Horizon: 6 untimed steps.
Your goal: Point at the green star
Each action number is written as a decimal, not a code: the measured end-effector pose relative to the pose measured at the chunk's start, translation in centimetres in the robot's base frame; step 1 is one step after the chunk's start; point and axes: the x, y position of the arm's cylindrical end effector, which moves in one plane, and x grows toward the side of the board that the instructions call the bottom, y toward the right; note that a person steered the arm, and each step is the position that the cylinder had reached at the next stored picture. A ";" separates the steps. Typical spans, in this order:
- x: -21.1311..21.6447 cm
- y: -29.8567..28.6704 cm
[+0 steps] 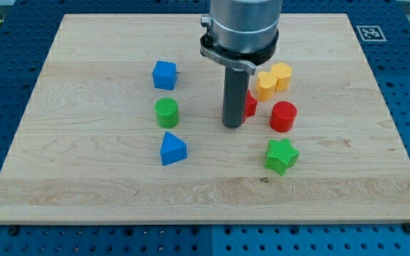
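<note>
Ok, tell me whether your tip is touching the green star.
Apart. The camera view shows bare wood between my tip and the green star, which lies toward the view's lower right of the tip.

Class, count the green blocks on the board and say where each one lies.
2: a green cylinder left of my tip, a green star at its lower right. None seems hidden.

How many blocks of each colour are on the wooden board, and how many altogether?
Blue: 2, cube and triangular block
Green: 2, cylinder and star
Yellow: 2, and
Red: 2, cylinder and one part-hidden behind the rod
Total: 8
</note>
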 end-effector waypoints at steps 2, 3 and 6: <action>-3.8 0.0; -3.7 -0.4; 4.0 8.7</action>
